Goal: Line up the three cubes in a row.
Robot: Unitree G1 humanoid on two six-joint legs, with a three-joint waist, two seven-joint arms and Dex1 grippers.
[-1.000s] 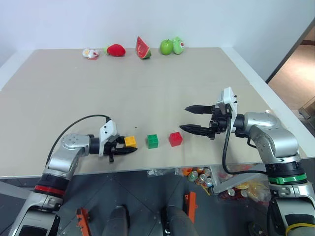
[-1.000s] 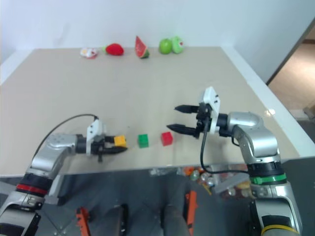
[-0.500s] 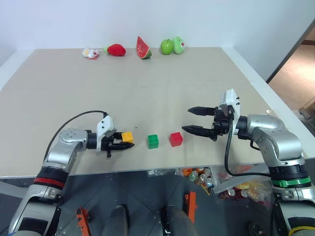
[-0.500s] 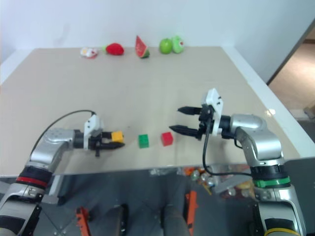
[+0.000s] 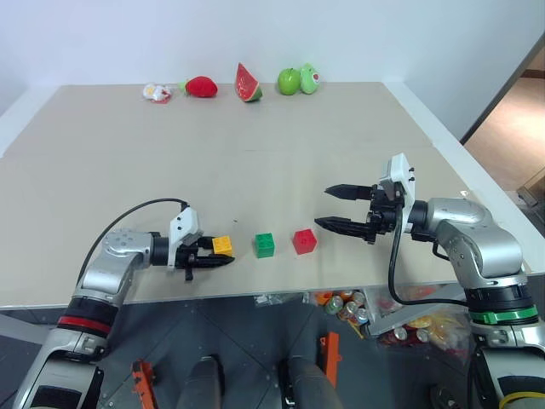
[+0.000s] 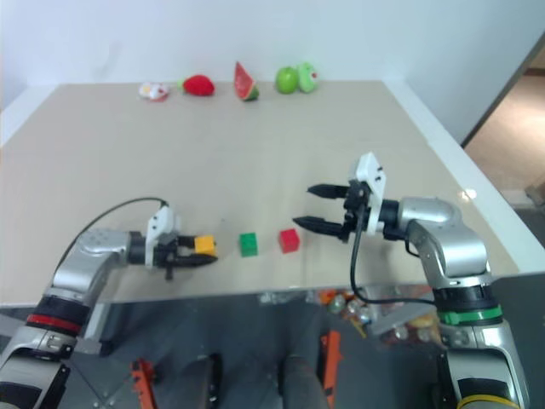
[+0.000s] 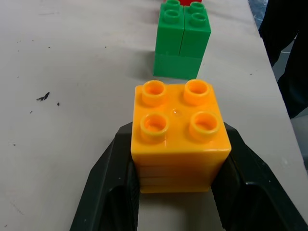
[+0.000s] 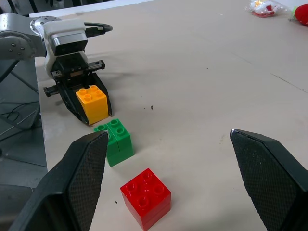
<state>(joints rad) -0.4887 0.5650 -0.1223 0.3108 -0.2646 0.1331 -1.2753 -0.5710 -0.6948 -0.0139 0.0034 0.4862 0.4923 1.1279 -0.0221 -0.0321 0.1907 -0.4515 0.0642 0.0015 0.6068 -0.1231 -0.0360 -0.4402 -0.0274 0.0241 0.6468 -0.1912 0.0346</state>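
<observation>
The small yellow studded plastic cube is clamped by the left gripper, left of the green studded cube and red studded cube; the right gripper is held apart

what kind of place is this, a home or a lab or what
Probably a robot test room or lab, not a home. A wide beige table bears only small plastic studded cubes, yellow, green and red, plus toy fruit like a watermelon slice against a plain white wall.
</observation>
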